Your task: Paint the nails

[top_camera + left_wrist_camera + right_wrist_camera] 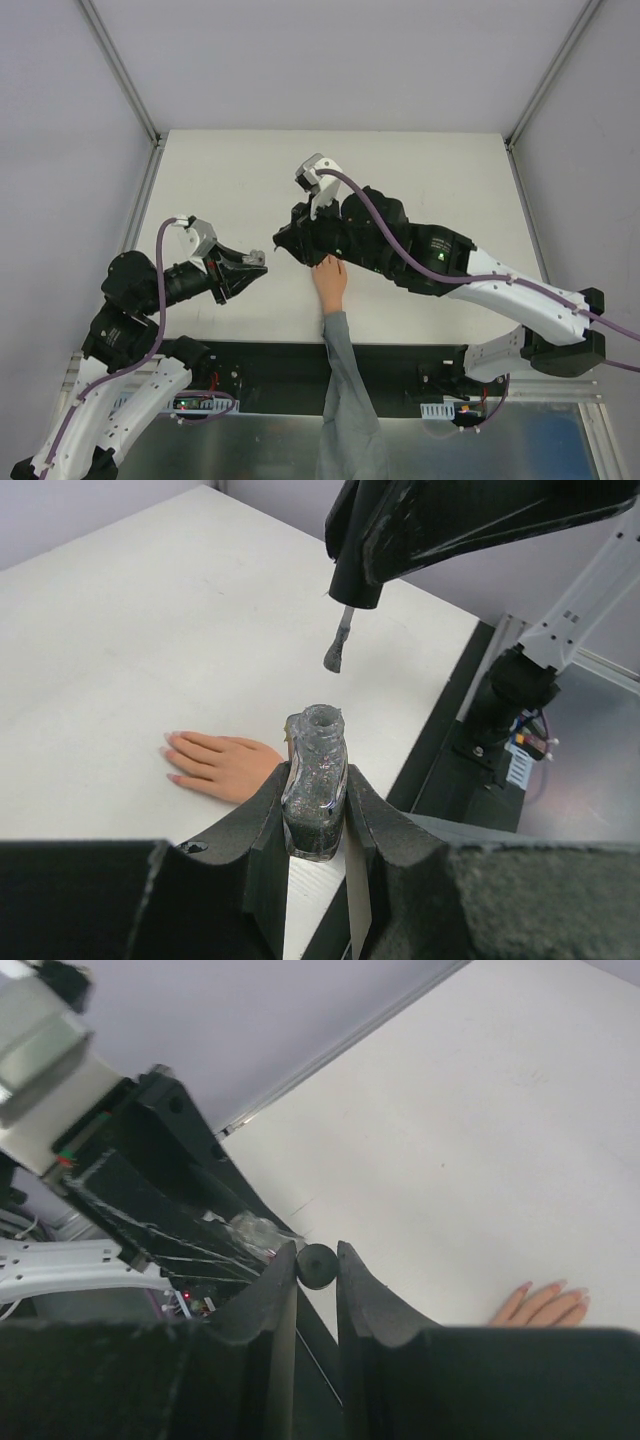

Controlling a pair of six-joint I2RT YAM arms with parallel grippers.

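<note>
A small peach mannequin hand (330, 285) with a grey sleeve (345, 400) lies flat on the white table (420, 180). Its nails (172, 777) show as faint pink tips. My left gripper (316, 778) is shut on a dark glittery polish bottle (320, 730), which stands upright with its neck uncapped. My right gripper (317, 1262) is shut on the round black cap (316, 1266). The brush (336, 652) hangs from the cap, just above the bottle's mouth. In the top view the right gripper (283, 242) hovers left of the hand's fingertips, and the left gripper (258, 262) sits close beside it.
A black base rail (400, 365) runs along the table's near edge, with the sleeve lying across it. Metal frame posts (135, 90) rise at the back corners. The right arm's body (400, 245) reaches over the table just beyond the mannequin hand.
</note>
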